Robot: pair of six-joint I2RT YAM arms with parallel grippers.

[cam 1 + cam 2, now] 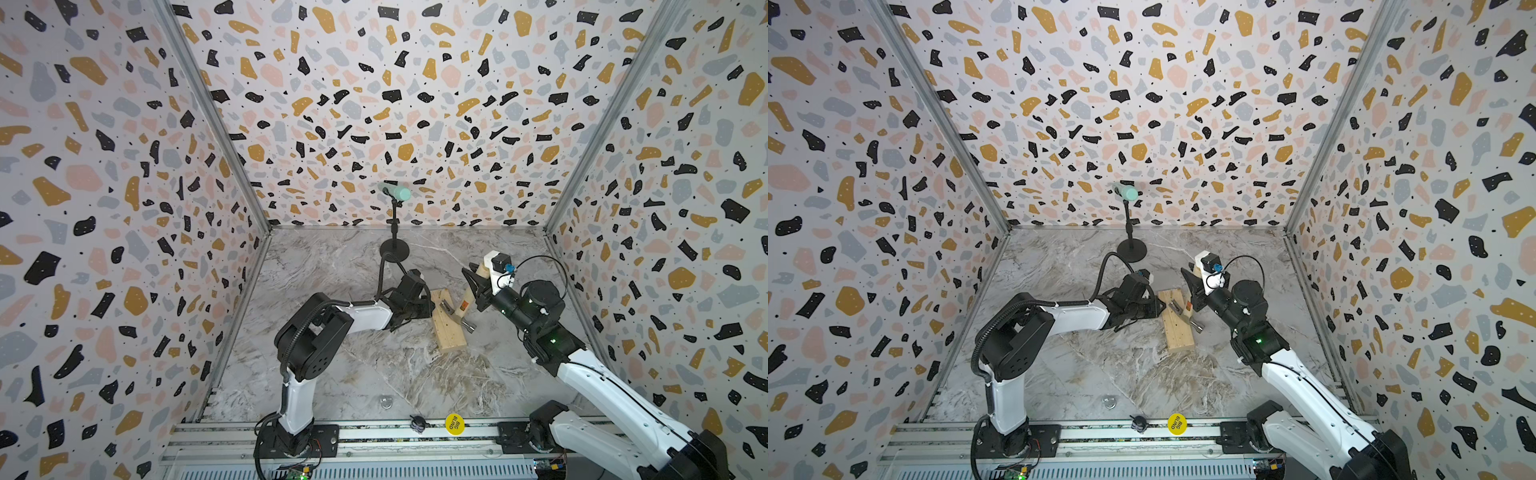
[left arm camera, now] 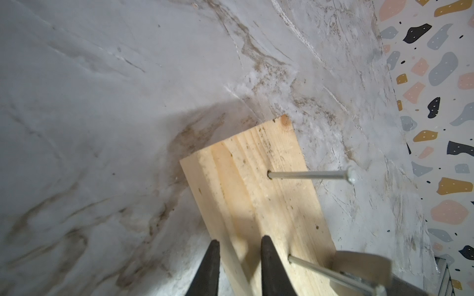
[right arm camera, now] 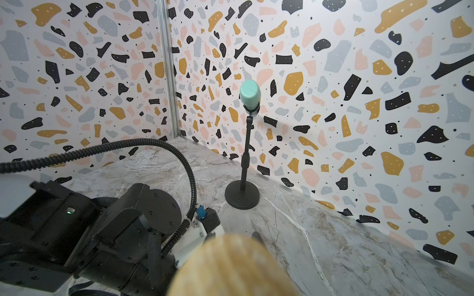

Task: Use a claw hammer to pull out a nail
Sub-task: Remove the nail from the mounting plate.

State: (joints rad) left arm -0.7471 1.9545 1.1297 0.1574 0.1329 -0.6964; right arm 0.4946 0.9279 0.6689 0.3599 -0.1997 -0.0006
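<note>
A pale wooden plank (image 1: pixel 448 334) (image 1: pixel 1179 338) (image 2: pixel 256 194) lies on the marble table. The claw hammer (image 1: pixel 462 308) (image 1: pixel 1177 308) leans over it, steel head down on the plank and handle rising to the right. My right gripper (image 1: pixel 478 286) (image 1: pixel 1194 286) (image 3: pixel 233 234) is shut on that handle, whose blurred butt end (image 3: pixel 230 269) shows at the bottom middle of the right wrist view. The nail (image 2: pixel 331 273) sticks out of the plank and meets the hammer's head (image 2: pixel 364 266). My left gripper (image 1: pixel 428 306) (image 2: pixel 241 256) is open, straddling the plank's long edge, one finger (image 2: pixel 269 264) over the wood.
A second long nail (image 2: pixel 307 175) stands out of the plank farther along. A microphone on a round-based stand (image 1: pixel 394 249) (image 3: pixel 242 197) is at the back. A yellow round label (image 1: pixel 454 424) and a small dark object (image 1: pixel 417 423) sit on the front rail. Patterned walls enclose three sides.
</note>
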